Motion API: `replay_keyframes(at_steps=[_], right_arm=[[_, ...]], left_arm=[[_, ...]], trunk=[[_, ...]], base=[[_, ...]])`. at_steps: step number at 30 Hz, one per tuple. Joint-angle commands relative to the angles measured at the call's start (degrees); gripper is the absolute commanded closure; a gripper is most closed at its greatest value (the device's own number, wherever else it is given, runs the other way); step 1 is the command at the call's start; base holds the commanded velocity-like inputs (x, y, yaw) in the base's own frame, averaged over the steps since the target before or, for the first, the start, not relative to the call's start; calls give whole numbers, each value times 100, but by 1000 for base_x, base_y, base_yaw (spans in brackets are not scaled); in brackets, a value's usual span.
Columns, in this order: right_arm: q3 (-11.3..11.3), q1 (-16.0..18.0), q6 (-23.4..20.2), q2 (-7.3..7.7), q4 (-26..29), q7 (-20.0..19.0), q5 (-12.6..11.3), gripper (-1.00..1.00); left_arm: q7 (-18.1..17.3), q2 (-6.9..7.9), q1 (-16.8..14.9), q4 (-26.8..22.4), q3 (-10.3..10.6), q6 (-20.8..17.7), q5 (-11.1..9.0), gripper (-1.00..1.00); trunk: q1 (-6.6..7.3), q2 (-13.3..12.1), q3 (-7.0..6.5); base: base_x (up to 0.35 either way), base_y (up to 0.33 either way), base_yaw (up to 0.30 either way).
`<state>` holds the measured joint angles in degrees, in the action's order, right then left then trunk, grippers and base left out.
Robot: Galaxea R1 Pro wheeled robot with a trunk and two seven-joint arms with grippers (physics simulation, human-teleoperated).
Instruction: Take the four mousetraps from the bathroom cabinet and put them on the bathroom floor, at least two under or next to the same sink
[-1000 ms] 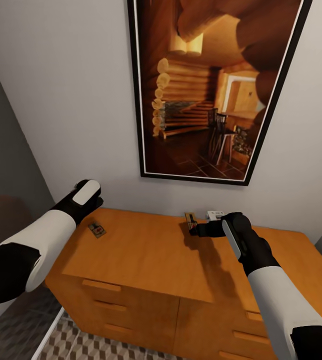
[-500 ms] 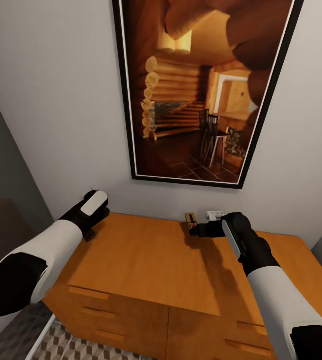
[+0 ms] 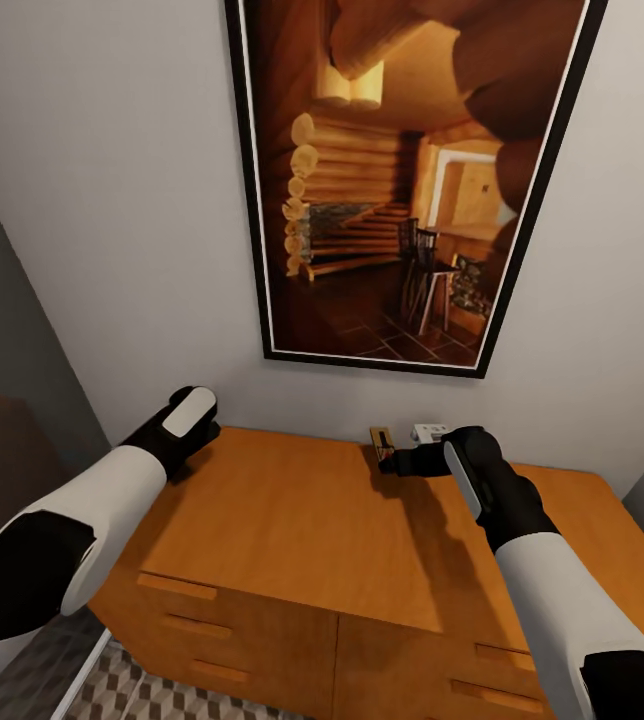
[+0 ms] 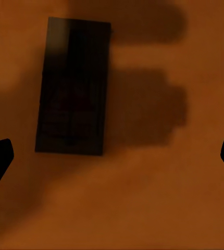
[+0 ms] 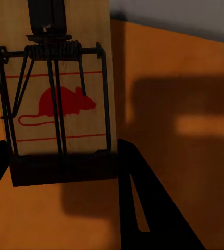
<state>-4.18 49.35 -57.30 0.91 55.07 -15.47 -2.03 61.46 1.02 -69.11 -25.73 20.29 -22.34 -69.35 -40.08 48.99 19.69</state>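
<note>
On the cabinet [image 3: 312, 520] top, the right gripper [image 3: 390, 461] clamps a mousetrap [image 5: 57, 99] near the back wall. The left gripper [image 4: 112, 161], fingers spread wide, hovers over another mousetrap [image 4: 73, 86] at the cabinet's left end.

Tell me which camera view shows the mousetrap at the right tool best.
The right wrist view: the mousetrap shows large, with its wire spring and red mouse print. In the head view the same trap is a small dark sliver on the cabinet beside the right tool. The left wrist view shows a different, shadowed trap.

Framed log-cabin picture [image 3: 402, 180], white wall [image 3: 112, 200]
</note>
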Motion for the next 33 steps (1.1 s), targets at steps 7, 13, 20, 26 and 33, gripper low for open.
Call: replay_keyframes(at_steps=[7, 13, 20, 26, 33], right_arm=[[-13, 5, -27, 5, 4, 9, -34, 100], [-13, 5, -27, 5, -3, 9, -34, 100], [-13, 5, -27, 5, -5, 9, -34, 100], [-13, 5, -27, 5, -6, 9, -34, 100], [-13, 5, -27, 5, -13, 9, -34, 100]], left_arm=[[36, 97, -5, -5, 103, -49, -8, -100], [14, 136, -3, 5, 431, -27, -7, -100], [0, 128, -1, 5, 578, -20, -12, -100], [-5, 127, 21, 7, 597, -17, -17, -100], [-1, 124, 37, 145, 599, -12, -13, -100]], trunk=[[-1, 6, 8], [-1, 6, 8], [-1, 6, 8], [-1, 6, 8], [-1, 6, 8]], base=[[0, 0, 0], [0, 0, 0], [57, 0, 0], [104, -6, 0], [13, -1, 0]])
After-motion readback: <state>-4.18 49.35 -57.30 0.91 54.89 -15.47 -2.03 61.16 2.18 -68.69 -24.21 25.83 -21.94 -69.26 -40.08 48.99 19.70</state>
